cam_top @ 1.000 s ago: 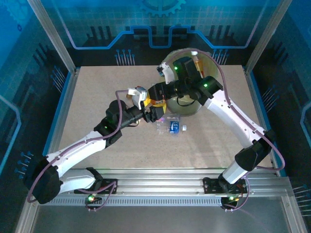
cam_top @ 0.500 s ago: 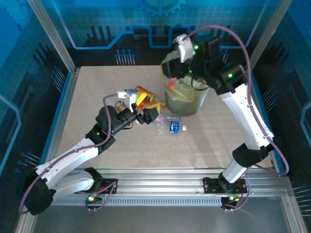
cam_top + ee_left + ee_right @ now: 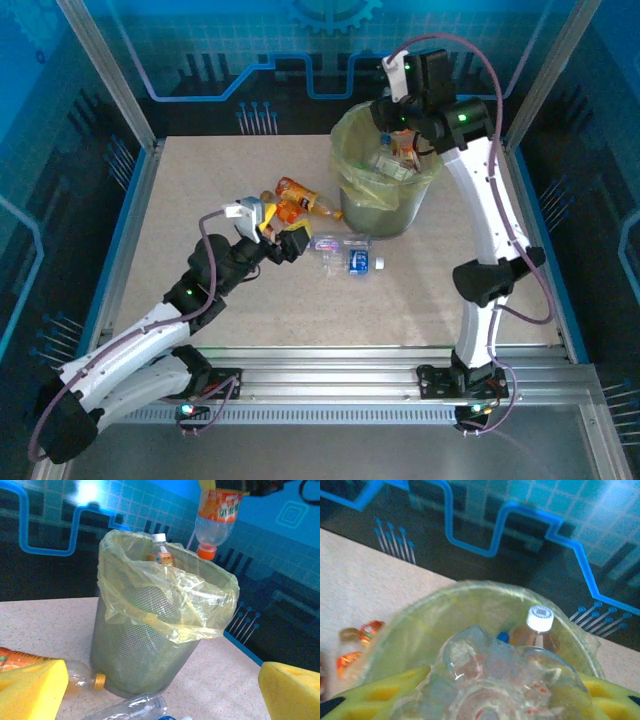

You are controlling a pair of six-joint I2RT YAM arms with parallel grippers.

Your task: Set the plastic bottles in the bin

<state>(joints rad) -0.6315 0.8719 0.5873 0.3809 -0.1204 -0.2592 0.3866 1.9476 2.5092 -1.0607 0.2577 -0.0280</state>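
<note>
Bin [image 3: 132, 655], lined with a yellow-green bag [image 3: 200, 602], stands at the far side of the table [image 3: 190, 190] and contains bottles, among them a white-capped bottle [image 3: 536, 627], cap up. Right gripper [image 3: 492, 697] hangs over the bin's mouth, fingers clamped on a clear orange-labelled bottle [image 3: 220, 515], cap downward. Left gripper [image 3: 280, 236], fingers spread wide and empty, is held well above the level of orange bottles [image 3: 300, 203] and a clear blue-labelled bottle [image 3: 350, 256] lying on the table beside the bin.

No words can be read. The upside-down bottle [image 3: 218, 525] above the bin [image 3: 135, 655] has an orange label with blurred white marks. The clear bottle [image 3: 350, 258] lying near the bin has a blue label, too small to read.
</note>
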